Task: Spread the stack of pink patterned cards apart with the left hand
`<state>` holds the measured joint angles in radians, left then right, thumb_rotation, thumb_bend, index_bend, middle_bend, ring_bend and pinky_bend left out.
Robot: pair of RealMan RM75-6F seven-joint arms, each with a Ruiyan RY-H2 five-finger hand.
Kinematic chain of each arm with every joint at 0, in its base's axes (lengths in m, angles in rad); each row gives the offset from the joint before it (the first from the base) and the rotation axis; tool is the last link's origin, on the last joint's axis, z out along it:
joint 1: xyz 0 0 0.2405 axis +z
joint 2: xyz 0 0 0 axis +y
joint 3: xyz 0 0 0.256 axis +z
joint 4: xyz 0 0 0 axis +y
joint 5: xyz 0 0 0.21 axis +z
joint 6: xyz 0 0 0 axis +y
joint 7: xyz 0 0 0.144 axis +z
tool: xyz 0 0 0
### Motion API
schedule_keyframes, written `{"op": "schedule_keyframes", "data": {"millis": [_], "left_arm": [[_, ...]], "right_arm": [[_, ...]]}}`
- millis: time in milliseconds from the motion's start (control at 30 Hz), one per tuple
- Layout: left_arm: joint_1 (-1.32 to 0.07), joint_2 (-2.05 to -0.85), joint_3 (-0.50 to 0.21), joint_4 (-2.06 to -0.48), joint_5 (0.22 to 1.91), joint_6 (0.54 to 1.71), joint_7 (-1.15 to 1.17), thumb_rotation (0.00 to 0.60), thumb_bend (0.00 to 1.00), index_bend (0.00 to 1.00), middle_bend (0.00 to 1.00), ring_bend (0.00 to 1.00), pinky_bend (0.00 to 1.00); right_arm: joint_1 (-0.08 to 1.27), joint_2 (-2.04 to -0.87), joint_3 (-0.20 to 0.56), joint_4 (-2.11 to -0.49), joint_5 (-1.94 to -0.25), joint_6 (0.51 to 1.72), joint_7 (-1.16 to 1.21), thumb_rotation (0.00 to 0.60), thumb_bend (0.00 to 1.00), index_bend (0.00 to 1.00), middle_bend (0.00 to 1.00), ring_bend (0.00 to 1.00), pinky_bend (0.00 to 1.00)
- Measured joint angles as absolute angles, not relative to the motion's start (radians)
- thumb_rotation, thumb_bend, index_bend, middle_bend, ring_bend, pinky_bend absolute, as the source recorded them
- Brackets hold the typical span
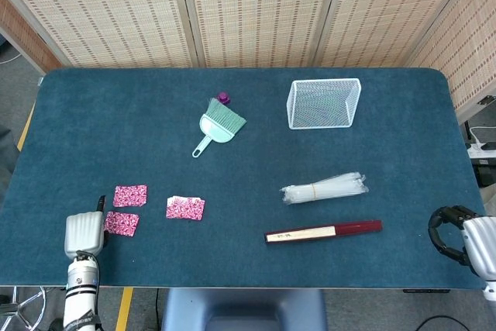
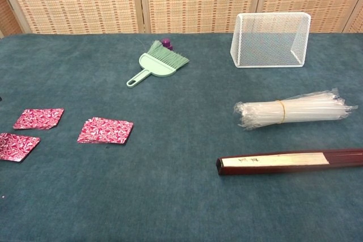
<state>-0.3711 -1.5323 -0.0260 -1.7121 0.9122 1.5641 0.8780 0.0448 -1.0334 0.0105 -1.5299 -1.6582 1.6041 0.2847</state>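
Observation:
Three pink patterned cards lie apart on the blue table near its front left corner: one at the back left (image 1: 130,195) (image 2: 38,118), one at the front left (image 1: 122,223) (image 2: 17,145), and a small stack (image 1: 185,208) (image 2: 105,130) to the right. My left hand (image 1: 84,233) hovers just left of the front card, seen from its back and holding nothing, with one dark fingertip sticking out towards the cards. It does not show in the chest view. My right hand (image 1: 453,236) hangs at the table's right front edge with its fingers curled in on nothing.
A green dustpan brush (image 1: 215,127) lies mid-table and a white wire basket (image 1: 325,103) stands behind right. A bundle of clear straws (image 1: 323,188) and a dark red closed fan (image 1: 323,231) lie front right. Woven screens stand behind the table.

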Motion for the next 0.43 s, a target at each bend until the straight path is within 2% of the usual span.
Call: {"op": "schedule_keyframes", "data": {"millis": [33, 67, 133, 200, 333, 433], "left_arm": [[-0.367, -1.518, -0.017, -1.721, 0.949, 1.569, 0.856, 0.600, 0.31, 0.16, 0.79, 0.91, 0.95], [-0.363, -1.501, -0.006, -1.728, 0.989, 1.573, 0.831, 0.600, 0.31, 0.16, 0.70, 0.82, 0.89], [-0.350, -1.455, 0.021, -1.743, 1.091, 1.583, 0.763, 0.600, 0.31, 0.17, 0.55, 0.65, 0.76], [-0.335, -1.404, 0.052, -1.751, 1.196, 1.594, 0.688, 0.600, 0.31, 0.18, 0.40, 0.48, 0.59], [-0.298, -1.329, 0.101, -1.733, 1.367, 1.631, 0.562, 0.600, 0.31, 0.18, 0.32, 0.39, 0.45], [-0.263, -1.296, 0.121, -1.686, 1.444, 1.660, 0.487, 0.600, 0.32, 0.19, 0.32, 0.39, 0.44]], "right_arm": [[0.046, -1.034, 0.011, -1.530, -1.658, 1.602, 0.283, 0.600, 0.46, 0.65, 0.58, 0.52, 0.80], [0.047, -1.035, 0.011, -1.530, -1.658, 1.600, 0.279, 0.600, 0.46, 0.65, 0.58, 0.52, 0.80], [0.048, -1.038, 0.011, -1.530, -1.658, 1.598, 0.271, 0.600, 0.46, 0.65, 0.58, 0.52, 0.80], [0.050, -1.042, 0.011, -1.531, -1.656, 1.592, 0.259, 0.600, 0.46, 0.65, 0.58, 0.52, 0.80], [0.053, -1.051, 0.012, -1.536, -1.651, 1.583, 0.231, 0.600, 0.46, 0.65, 0.58, 0.52, 0.80], [0.053, -1.057, 0.008, -1.539, -1.655, 1.579, 0.206, 0.600, 0.46, 0.65, 0.58, 0.52, 0.80]]}}
